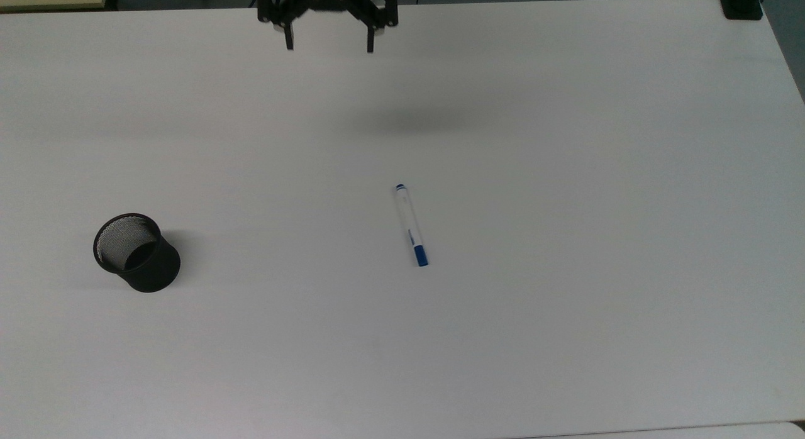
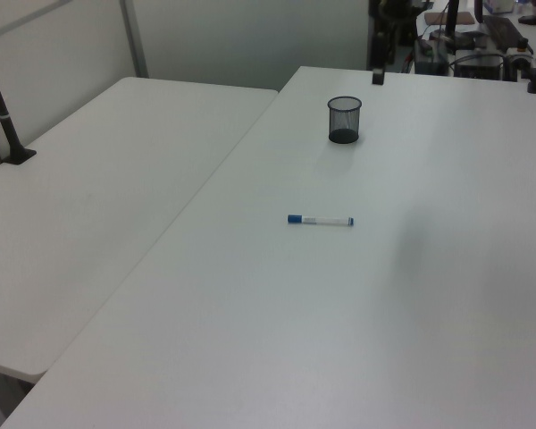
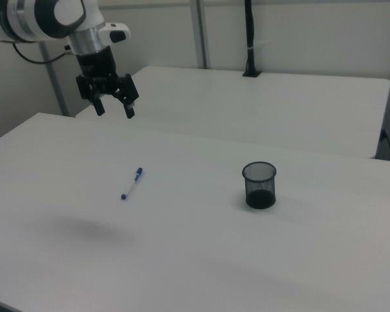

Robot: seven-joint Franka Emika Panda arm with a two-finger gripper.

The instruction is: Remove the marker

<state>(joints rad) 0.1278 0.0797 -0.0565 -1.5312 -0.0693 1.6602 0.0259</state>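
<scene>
Lying flat on the white table [image 1: 566, 338], the marker [image 1: 410, 224] rests near the table's middle, its blue cap toward the top view's bottom edge. The black mesh cup [image 1: 136, 252] stands upright and well apart from it, toward the top view's left. The gripper [image 3: 114, 108] hangs in the air above the table's edge, well apart from both marker and cup, with its jaws spread wide and nothing between them. In the left view, the marker [image 2: 320, 220] lies nearer the camera than the cup [image 2: 344, 120].
</scene>
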